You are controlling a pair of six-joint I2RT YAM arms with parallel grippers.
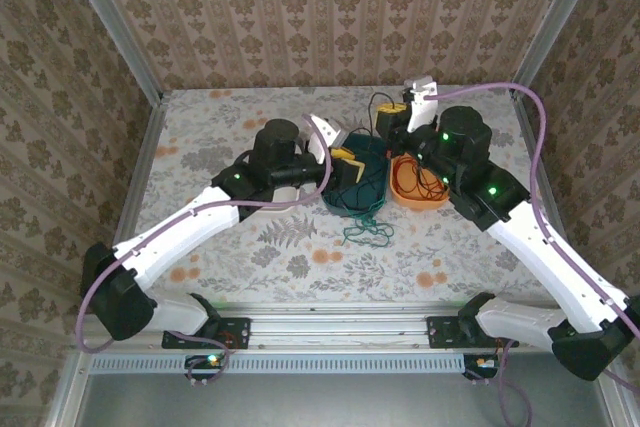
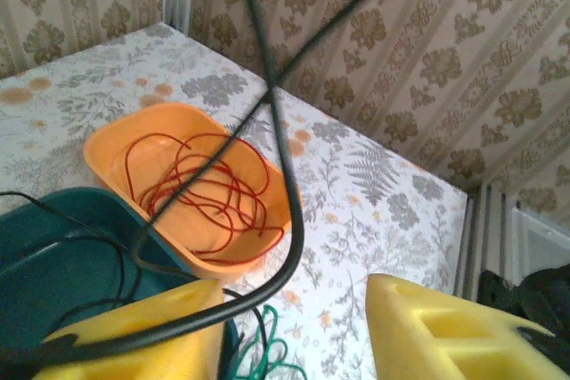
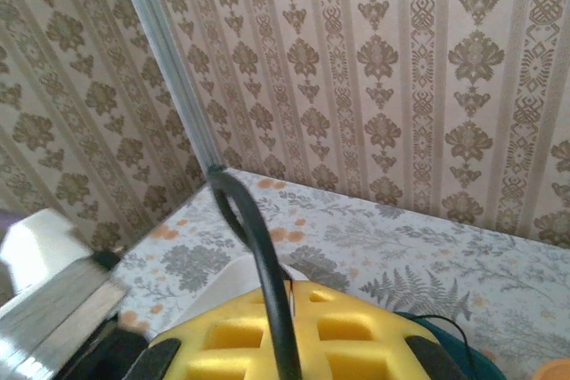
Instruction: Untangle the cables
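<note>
**Right gripper pinches black cable over the trays**

On the flowered table (image 1: 250,247), a teal tray (image 2: 53,238) and an orange tray (image 2: 116,135) sit side by side. The left gripper (image 2: 298,309) has its yellow fingers (image 2: 445,335) apart, with the black cable (image 2: 289,175) draped across one. The right gripper (image 3: 307,318) is clamped on that cable. The red cable (image 2: 214,193) coils inside the orange tray. The green cable (image 1: 368,230) spills from the teal tray onto the table.

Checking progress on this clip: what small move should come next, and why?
Probably the right gripper should draw the black cable a little higher, clear of the teal tray. It is shut on that cable, while the left gripper stands open with the cable draped over one finger, and black strands lie in the tray. The red cable lies alone in the orange tray.
</note>
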